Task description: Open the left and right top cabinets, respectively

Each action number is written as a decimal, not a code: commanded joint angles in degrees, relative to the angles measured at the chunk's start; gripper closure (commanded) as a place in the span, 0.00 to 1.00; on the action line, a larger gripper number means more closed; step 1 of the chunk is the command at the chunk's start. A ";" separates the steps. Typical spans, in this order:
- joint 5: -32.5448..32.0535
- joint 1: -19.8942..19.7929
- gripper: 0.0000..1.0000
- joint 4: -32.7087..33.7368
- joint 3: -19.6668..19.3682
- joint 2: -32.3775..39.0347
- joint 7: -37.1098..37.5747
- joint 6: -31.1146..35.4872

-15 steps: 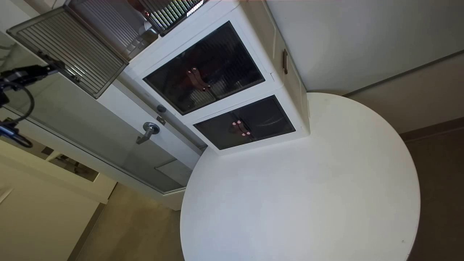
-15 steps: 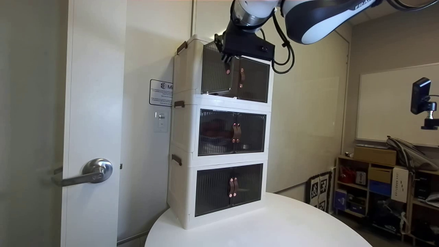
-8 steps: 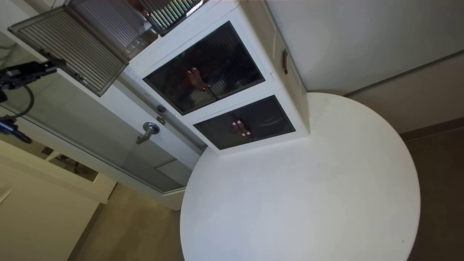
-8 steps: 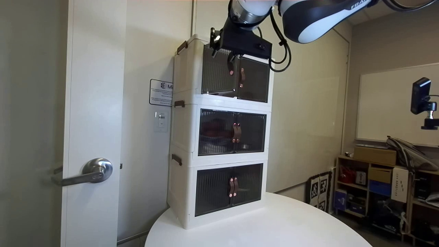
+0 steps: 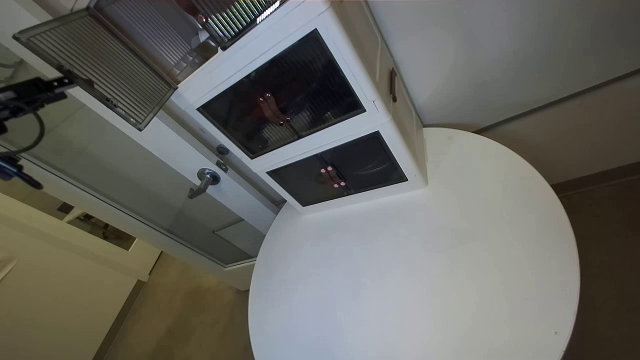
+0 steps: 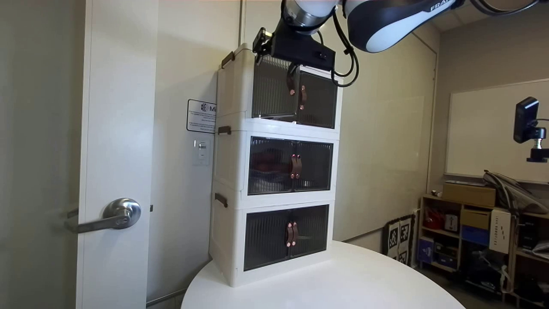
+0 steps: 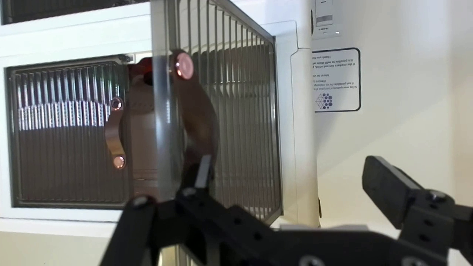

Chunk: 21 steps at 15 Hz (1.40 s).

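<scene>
I count one white unit (image 6: 227,163), upright on one round table (image 5: 425,270): three tiers, two doors (image 6: 266,240) to each, six strap handles (image 6: 299,166) in all, and three brown grips (image 6: 224,129) showing up one side. The four lower doors sit flush. Up top, the left top cabinet (image 6: 274,92) stands ajar, its single slatted door swung outward, while the right top cabinet (image 6: 319,103) is closed in its frame.

There is one gripper (image 7: 290,171), its two fingers (image 7: 388,192) spread wide apart. In an exterior view it hangs in front of the left top door; from it, the left cabinet lies at about six o'clock, the right between four and five. In the wrist view, which comes upside down, the left cabinet's door is between ten and eleven o'clock from the gripper, the right one's just past nine. One finger overlaps the end of the left door's strap there; whether they touch, I can't tell.
</scene>
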 commanded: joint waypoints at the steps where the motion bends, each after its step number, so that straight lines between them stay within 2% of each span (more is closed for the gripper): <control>1: 0.09 0.11 0.00 2.33 0.02 1.66 -1.81 1.48; 11: 2.31 0.22 0.00 3.63 0.00 3.45 -5.69 3.96; 13: 9.04 0.00 0.00 3.65 -0.19 3.76 -11.76 5.65; 15: 18.81 -0.05 0.00 3.96 -0.21 4.16 -21.22 5.78; 21: 46.73 1.45 0.00 6.12 1.37 6.39 -47.63 -3.57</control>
